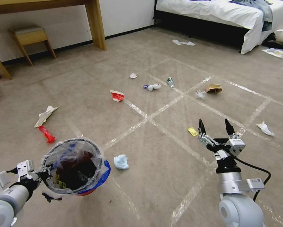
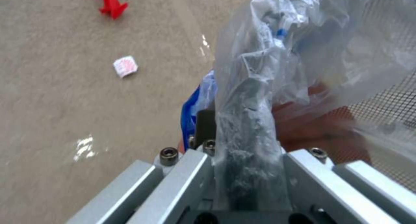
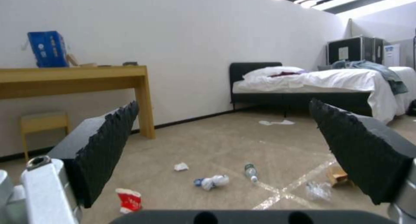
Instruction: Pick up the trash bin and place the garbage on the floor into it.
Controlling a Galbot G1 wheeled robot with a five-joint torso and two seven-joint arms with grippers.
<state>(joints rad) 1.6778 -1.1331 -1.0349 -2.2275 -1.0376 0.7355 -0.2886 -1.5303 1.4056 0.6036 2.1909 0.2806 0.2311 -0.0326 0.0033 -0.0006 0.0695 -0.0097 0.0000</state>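
Held off the floor at near left: the trash bin (image 1: pixel 75 168), round, red plastic with a blue rim, its crinkled clear liner pinched at the rim by the left gripper (image 1: pixel 44 175), jaws pressed together on plastic in the left wrist view. Scattered over the beige short-pile carpet (image 1: pixel 166 170) with its shiny tape grid: a pale blue wad (image 1: pixel 121 161) just right of the bin, a yellow wrapper (image 1: pixel 192 131), a crushed red-white cup (image 1: pixel 117 96), a clear bottle (image 1: pixel 170 82), a brown paper bag (image 1: pixel 213 88). Poised at near right with black serrated fingers spread wide and empty: the right gripper (image 1: pixel 216 127), framing wooden desk (image 3: pixel 69 81) and bed (image 3: pixel 329 84) in its wrist view.
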